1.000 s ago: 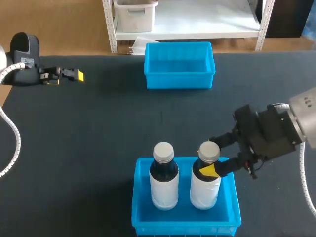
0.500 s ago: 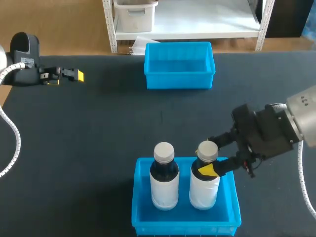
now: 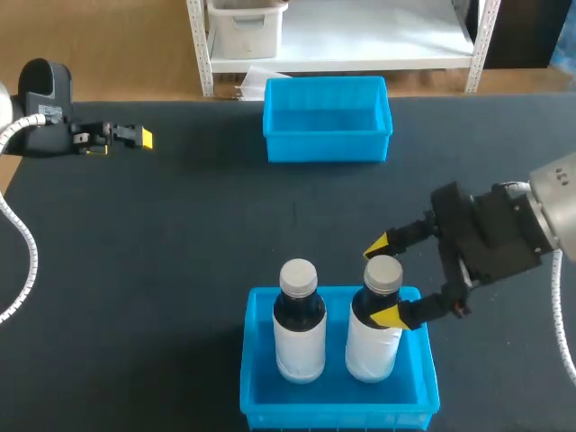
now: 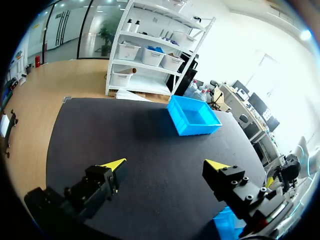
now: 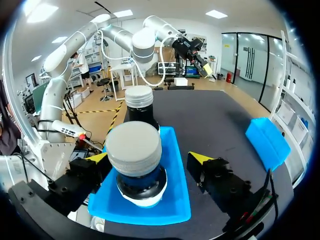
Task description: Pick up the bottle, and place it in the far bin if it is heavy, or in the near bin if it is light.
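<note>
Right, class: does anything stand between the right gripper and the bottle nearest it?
Nothing visible does. The right gripper is open, with the right-hand bottle between its fingers in the near bin. The second bottle stands beside it, away from the arm, not in the gap.

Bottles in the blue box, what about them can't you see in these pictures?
- Right wrist view: the left bottle shows only cap and neck; the right bottle hides the rest.
- Head view: white labels wrap both bodies, so how full they are cannot be told.
- Left wrist view: only a corner of the near bin shows behind the left gripper; no bottles.
</note>
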Available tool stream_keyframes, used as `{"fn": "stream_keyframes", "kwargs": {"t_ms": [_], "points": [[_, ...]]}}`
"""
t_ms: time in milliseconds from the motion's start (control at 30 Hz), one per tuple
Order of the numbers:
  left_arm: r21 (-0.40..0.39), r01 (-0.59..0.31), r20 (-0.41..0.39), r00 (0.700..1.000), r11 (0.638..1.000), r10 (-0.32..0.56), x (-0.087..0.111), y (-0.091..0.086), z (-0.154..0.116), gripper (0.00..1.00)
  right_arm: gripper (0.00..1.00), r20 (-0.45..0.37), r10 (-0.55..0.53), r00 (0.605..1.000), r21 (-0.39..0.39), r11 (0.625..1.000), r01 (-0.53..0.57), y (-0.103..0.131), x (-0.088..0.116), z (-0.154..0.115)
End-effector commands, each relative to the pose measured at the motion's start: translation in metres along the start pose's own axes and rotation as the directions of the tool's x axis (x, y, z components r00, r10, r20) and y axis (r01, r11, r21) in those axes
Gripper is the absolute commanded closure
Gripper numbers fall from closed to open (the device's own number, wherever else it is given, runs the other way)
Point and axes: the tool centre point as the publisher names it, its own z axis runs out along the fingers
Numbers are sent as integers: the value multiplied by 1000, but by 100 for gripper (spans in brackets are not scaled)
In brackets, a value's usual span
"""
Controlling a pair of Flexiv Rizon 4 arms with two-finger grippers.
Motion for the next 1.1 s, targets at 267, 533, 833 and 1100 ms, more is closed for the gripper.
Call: {"fn": "stream_keyframes", "kwargs": {"t_ms": [267, 533, 833, 1100], "points": [[0, 0, 0, 1000, 1000, 0, 0, 0, 0, 0, 0, -73, 7, 997, 1, 1000, -7, -5, 21, -79], [0, 0, 0, 1000, 1000, 0, 0, 0, 0, 0, 0, -62, 121, 991, 130, 985, -112, -50, 36, -118], [0, 0, 0, 1000, 1000, 0, 0, 0, 0, 0, 0, -36, 202, 979, 212, 959, -190, -106, 48, -140], [0, 0, 0, 1000, 1000, 0, 0, 0, 0, 0, 0, -46, 229, 972, 199, 956, -216, -116, 48, -152]]}}
